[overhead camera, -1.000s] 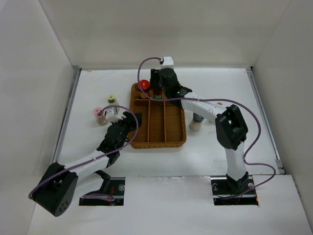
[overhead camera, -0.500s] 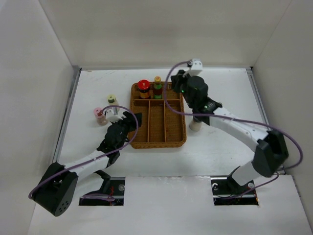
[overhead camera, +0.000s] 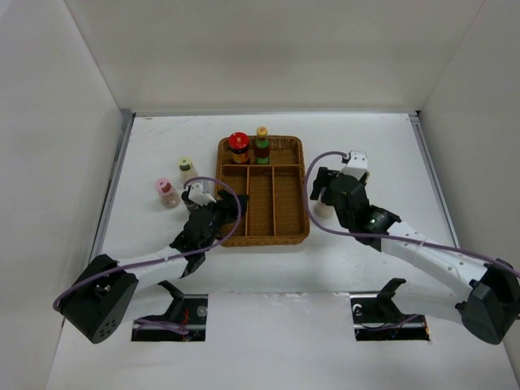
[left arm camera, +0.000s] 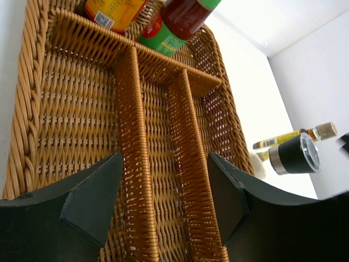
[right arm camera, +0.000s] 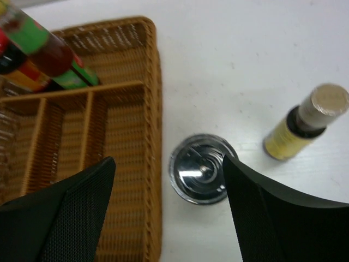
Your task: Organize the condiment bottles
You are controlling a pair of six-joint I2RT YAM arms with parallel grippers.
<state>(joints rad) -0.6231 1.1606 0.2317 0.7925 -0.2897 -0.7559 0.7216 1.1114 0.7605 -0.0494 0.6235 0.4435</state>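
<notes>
The wicker tray (overhead camera: 260,236) holds a red-capped bottle (overhead camera: 238,146) and an orange-yellow-capped bottle (overhead camera: 262,144), both upright in its back compartment. My right gripper (overhead camera: 320,188) hangs open over a silver-capped jar (right arm camera: 203,169) that stands just right of the tray; its fingers (right arm camera: 71,213) flank the jar without touching. A yellow bottle (right arm camera: 305,124) stands right of the jar. My left gripper (overhead camera: 230,210) is open and empty, low over the tray's dividers (left arm camera: 131,164). Pale-green-capped (overhead camera: 186,166) and pink-capped (overhead camera: 166,192) bottles stand left of the tray.
White walls close in the table on the left, back and right. In the left wrist view the silver-capped jar (left arm camera: 294,154) and the yellow bottle (left arm camera: 292,138) show beyond the tray's right rim (left arm camera: 232,131).
My right gripper let go of the orange-yellow-capped bottle in the back compartment, drew back and swung right and nearer, over the silver-capped jar. My left gripper edged right, over the tray.
</notes>
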